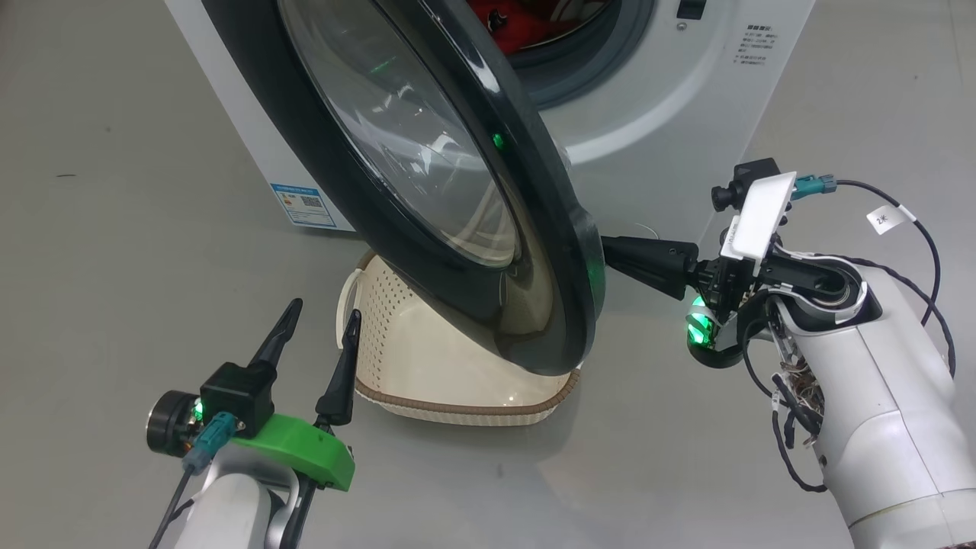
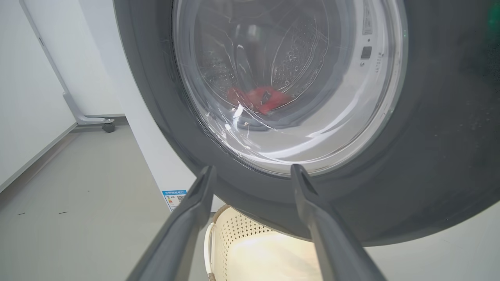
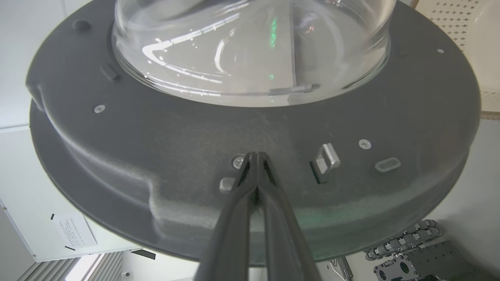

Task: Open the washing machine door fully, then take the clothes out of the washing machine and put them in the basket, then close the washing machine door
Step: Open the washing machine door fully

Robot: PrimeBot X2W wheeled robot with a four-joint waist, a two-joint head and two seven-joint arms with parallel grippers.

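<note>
The right gripper (image 3: 256,156) had its two dark fingers pressed together, tips at the dark inner face of the washing machine door (image 3: 175,136), near its outer edge and just beside a screw (image 3: 237,162). A metal latch (image 3: 326,160) stood close by. The door's clear glass bowl (image 3: 250,50) bulged beyond, and the perforated cream basket (image 3: 461,23) showed past the door's rim.

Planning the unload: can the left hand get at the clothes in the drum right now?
Probably not. The washing machine door, only part open, hangs between the open left hand and the clothes; it likely needs swinging wider first.
</note>
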